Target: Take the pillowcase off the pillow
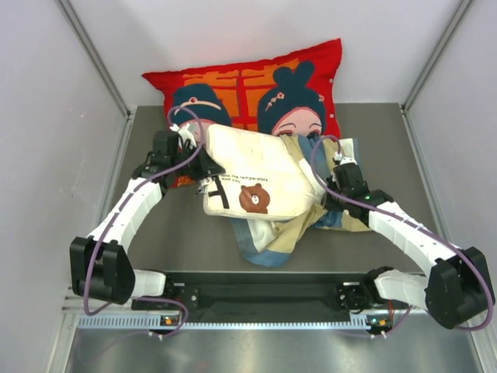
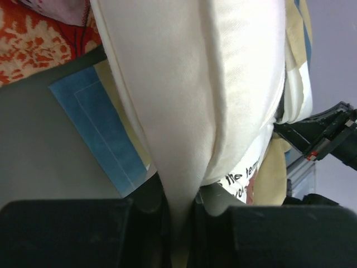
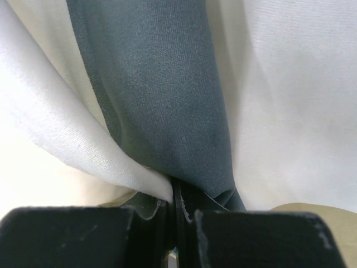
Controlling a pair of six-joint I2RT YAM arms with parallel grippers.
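Pinching the cream pillow at its left end, the left gripper is holding it tight, while the right gripper is clamping a blue fold of the pillowcase. The pillow is held up off the table at its left end, with its right end at the bunched pillowcase, overlapping the red cushion behind.

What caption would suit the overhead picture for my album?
Left gripper grips the pillow, right gripper the pillowcase, before a red cushion.

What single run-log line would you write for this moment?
left fingers: shut on pillow | right fingers: shut on pillowcase | pillow mostly bare, pillowcase bunched under its near-right end | red cushion behind
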